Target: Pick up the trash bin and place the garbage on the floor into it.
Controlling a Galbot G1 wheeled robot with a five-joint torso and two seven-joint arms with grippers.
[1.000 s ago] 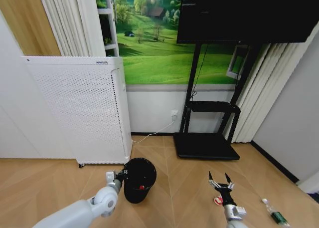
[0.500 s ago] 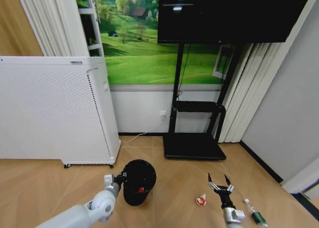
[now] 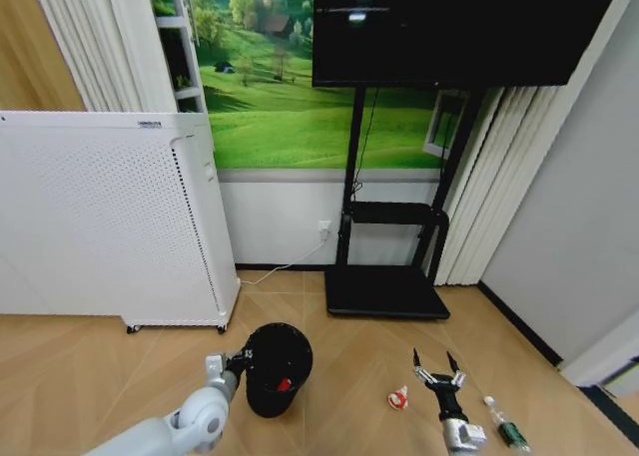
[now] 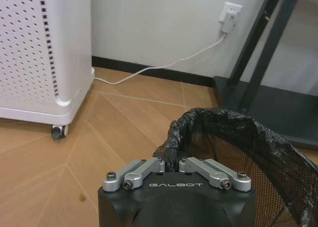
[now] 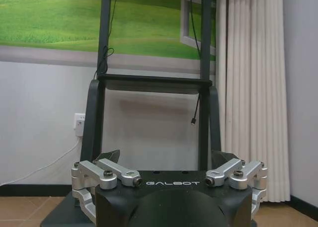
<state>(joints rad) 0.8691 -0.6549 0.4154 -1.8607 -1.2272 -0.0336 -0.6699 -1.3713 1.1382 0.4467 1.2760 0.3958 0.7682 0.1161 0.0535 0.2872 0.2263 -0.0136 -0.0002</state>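
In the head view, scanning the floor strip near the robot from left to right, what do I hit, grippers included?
Left gripper shut on the bin's rim → trash bin → red-and-white wrapper → right gripper, open → clear bottle with green label.

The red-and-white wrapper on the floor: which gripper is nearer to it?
Right. The right gripper hangs open just beside the red-and-white wrapper; the left gripper is farther off, shut on the trash bin rim.
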